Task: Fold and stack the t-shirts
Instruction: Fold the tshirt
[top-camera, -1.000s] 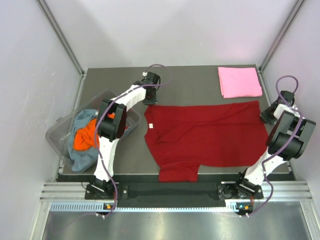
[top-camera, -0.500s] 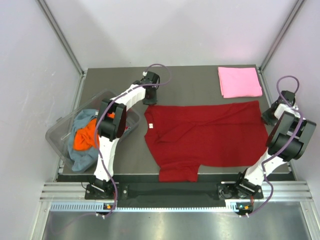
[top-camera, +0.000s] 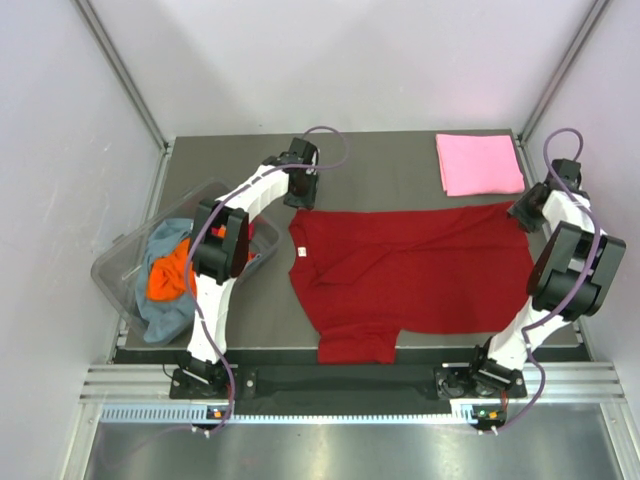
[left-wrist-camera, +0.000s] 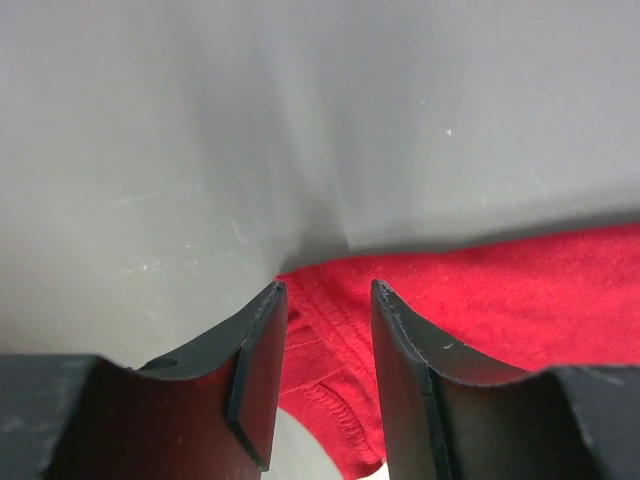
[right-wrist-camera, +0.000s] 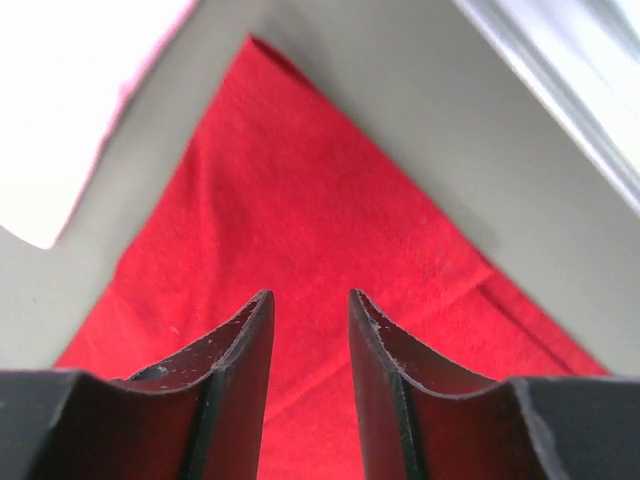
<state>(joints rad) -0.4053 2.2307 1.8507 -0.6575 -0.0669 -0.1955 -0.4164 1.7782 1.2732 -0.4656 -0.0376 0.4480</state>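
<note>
Your left gripper (left-wrist-camera: 326, 292): jaws narrowly parted, gripping nothing, finger bodies hide the cloth edge under them. Dark red t-shirt (left-wrist-camera: 500, 290) corner lies at the tips, bare table (left-wrist-camera: 300, 120) beyond. Your right gripper (right-wrist-camera: 310, 297): same narrow gap, empty, above the hem corner. Pink t-shirt (right-wrist-camera: 70, 90) far-left of it, washed out. Shirt's long axis runs gripper to gripper, collar toward left one.

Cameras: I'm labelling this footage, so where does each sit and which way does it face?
Top external: overhead behind the bases, looking down; left arm, right arm, red shirt.
Left wrist: on that arm, looking past the open left gripper at the shirt's edge.
Right wrist: likewise, right gripper over a shirt corner.
All three share the red shirt.
</note>
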